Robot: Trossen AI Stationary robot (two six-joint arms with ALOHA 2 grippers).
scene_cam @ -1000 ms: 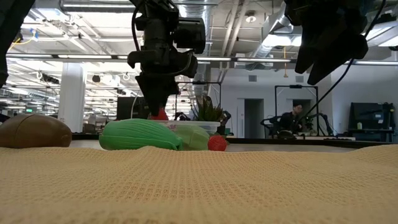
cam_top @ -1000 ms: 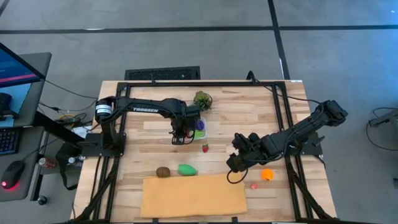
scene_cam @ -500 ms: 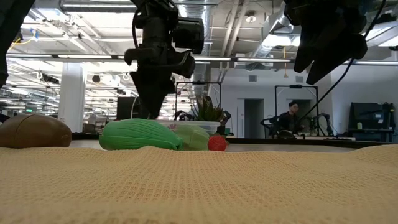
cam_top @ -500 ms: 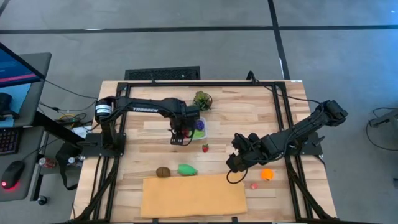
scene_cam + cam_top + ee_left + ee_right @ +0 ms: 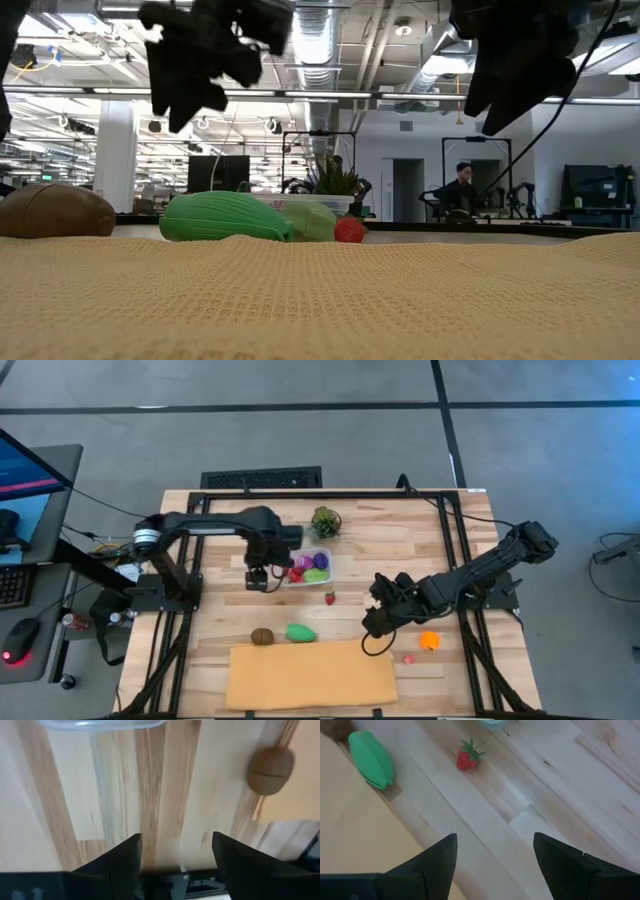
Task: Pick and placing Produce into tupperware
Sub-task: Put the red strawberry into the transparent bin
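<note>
The clear tupperware (image 5: 311, 567) stands mid-table with red, purple and green produce inside. On the wood lie a strawberry (image 5: 330, 598), a green piece (image 5: 300, 632), a brown piece (image 5: 262, 636), an orange piece (image 5: 430, 641) and a pink piece (image 5: 409, 658). My left gripper (image 5: 258, 579) hangs open above bare wood just left of the tub, with nothing between its fingers (image 5: 125, 857). My right gripper (image 5: 371, 624) hovers open right of the strawberry (image 5: 466, 759), empty.
A bushy green leafy bunch (image 5: 325, 521) sits behind the tub. A big tan sheet (image 5: 312, 675) covers the near middle of the table, its far edge beside the green and brown pieces. A black frame (image 5: 445, 530) rims the table.
My left gripper has risen and drawn away from over the tupperware toward the table's left edge. The red piece seen at its fingertips a second ago now lies in the tub. My right gripper has kept still.
</note>
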